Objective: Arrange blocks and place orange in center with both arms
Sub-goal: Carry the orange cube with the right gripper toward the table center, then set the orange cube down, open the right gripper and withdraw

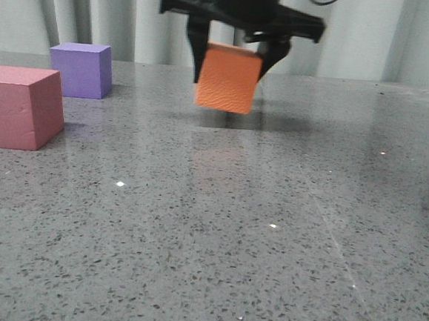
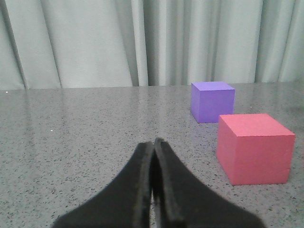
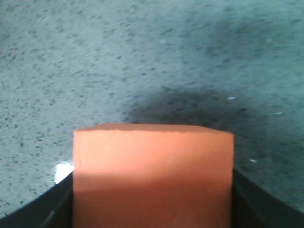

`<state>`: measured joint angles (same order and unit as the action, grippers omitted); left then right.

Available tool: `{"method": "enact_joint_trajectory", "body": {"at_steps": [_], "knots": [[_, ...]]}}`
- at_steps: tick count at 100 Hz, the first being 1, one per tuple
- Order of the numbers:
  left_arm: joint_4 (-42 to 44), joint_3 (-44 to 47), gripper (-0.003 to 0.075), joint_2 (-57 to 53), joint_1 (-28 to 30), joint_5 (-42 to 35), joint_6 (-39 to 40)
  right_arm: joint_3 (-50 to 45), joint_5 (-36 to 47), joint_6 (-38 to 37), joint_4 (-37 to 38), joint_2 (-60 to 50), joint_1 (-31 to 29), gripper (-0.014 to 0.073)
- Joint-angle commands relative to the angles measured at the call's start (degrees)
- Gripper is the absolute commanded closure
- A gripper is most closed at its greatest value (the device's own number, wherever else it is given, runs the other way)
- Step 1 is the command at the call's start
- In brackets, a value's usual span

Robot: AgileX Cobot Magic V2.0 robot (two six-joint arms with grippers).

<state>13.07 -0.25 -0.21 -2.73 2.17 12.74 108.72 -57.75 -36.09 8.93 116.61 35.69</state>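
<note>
a speckled grey stone worktop (image 1: 216, 235) fills the front view, with pale curtains (image 1: 85, 9) hanging behind it. at the far left, nearest the camera, sits the pink-red cube (image 1: 19, 107), flat on the surface. just behind it and a little to the right sits the purple cube (image 1: 81, 69), also resting flat, apart from the pink-red one with a narrow gap showing between them. the left gripper (image 2: 153, 190) does not appear in the front view; its own wrist camera shows its jaws pressed together on nothing, held low over bare worktop, with both cubes ahead of it and off to one side.

moving right to the middle of the front view, the right gripper (image 1: 234, 54) hangs down from above, its jaws pinching the orange cube (image 1: 227, 78) by two opposite faces. the cube is tilted slightly and is lifted clear of the worktop (a dark shadow lies on the surface beneath and behind it). the right wrist camera shows the same cube filling the space between the dark fingers (image 3: 57, 202).

the step in hand appears to be carrying the orange cube toward its centre spot. the next move likely calls for lowering it squarely onto the worktop where the row's middle will be, levelling the tilt before letting go, while the other two cubes still need spreading to either side of it.
</note>
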Motion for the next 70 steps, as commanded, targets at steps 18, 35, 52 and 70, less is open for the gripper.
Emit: {"method": "enact_joint_trajectory", "body": {"at_steps": [18,35,52,70], "knots": [[-0.1,3.2,0.0739,-1.7,0.0,-4.5,0.1,3.6,1.2,-1.0,2.3,-0.7,0.8,0.0341],[-0.1,3.2,0.0739,-1.7,0.0,-4.5,0.1,3.6,2.0,-1.0,2.0,-0.7,0.8,0.0084],[-0.1,3.2,0.0739,-1.7,0.0,-4.5,0.1,3.6,1.8,-1.0,0.7,-0.7,0.8,-0.0052],[-0.1,3.2,0.0739,-1.7,0.0,-4.5,0.1,3.6,2.1,2.5,0.5,-1.9,0.8,-0.0052]]}}
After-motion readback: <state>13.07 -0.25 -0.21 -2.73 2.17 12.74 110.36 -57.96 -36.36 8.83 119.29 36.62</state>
